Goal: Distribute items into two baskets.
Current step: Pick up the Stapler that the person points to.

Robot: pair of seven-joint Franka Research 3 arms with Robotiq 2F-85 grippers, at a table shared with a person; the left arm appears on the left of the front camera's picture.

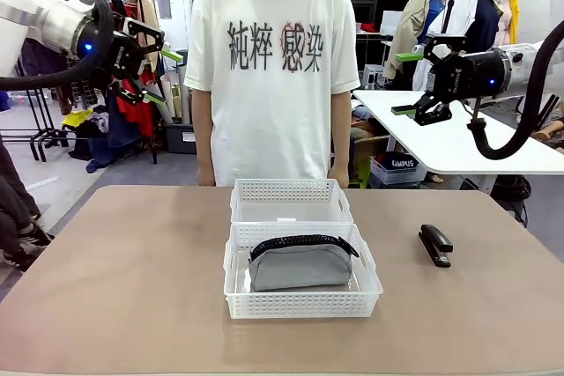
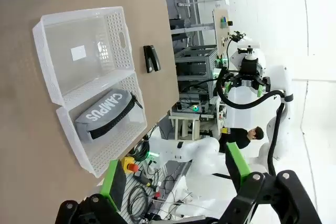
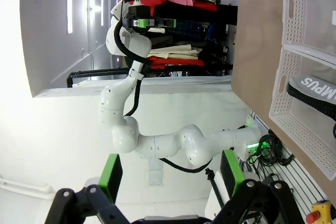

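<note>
The small black stapler (image 1: 434, 245) looks rigid and smooth-cased, best pinched across its narrow sides. It lies on the brown table (image 1: 132, 261), right of the nearer white lattice plastic basket (image 1: 300, 304) holding the soft grey fabric pouch (image 1: 298, 263), well below the raised right pincer (image 1: 405, 84). This pincer and the left pincer (image 1: 163, 77) are both spread wide, empty.

The table (image 1: 115, 288) is bare and passable at lower left and far right of the frame, the stapler (image 1: 435, 245) lies right of centre, the nearer basket (image 1: 238, 292) at centre is taken up by the pouch (image 1: 298, 266), the farther basket (image 1: 291, 187) touching it has free room inside, and a person (image 1: 270, 85) closes off the far edge.
</note>
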